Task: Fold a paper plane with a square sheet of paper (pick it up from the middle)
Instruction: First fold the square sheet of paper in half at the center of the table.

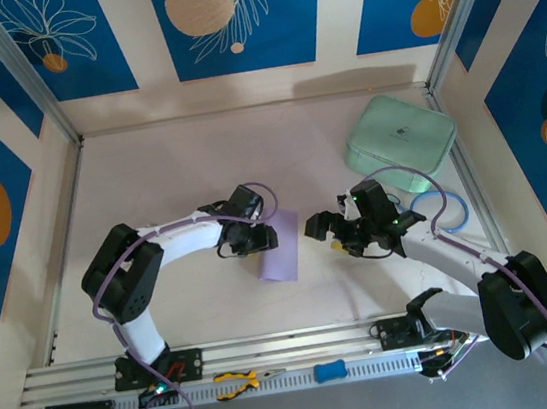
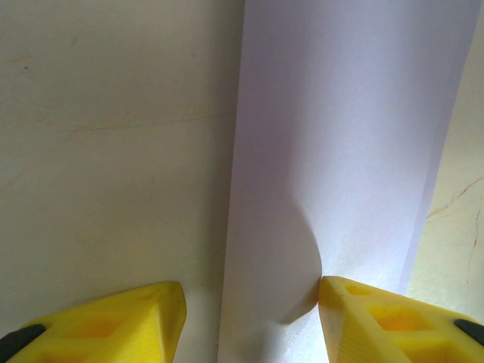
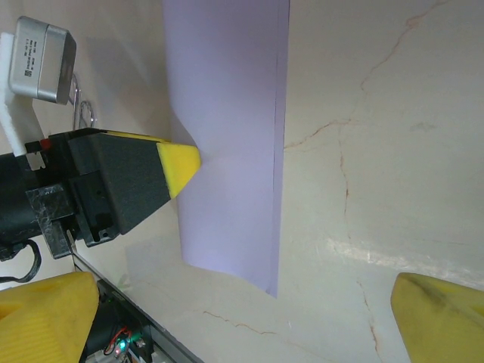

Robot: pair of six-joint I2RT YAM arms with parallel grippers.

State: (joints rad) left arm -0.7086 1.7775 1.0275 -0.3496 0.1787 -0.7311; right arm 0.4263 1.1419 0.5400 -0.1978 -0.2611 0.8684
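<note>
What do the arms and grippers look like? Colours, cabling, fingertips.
The left arm and right arm both have white links, bulky black joints and a thin purple cable looped alongside. The left gripper and right gripper have black bodies with yellow wedge-shaped fingertips. A green light glows on the right wrist. A grey labelled box sits on the left one.
</note>
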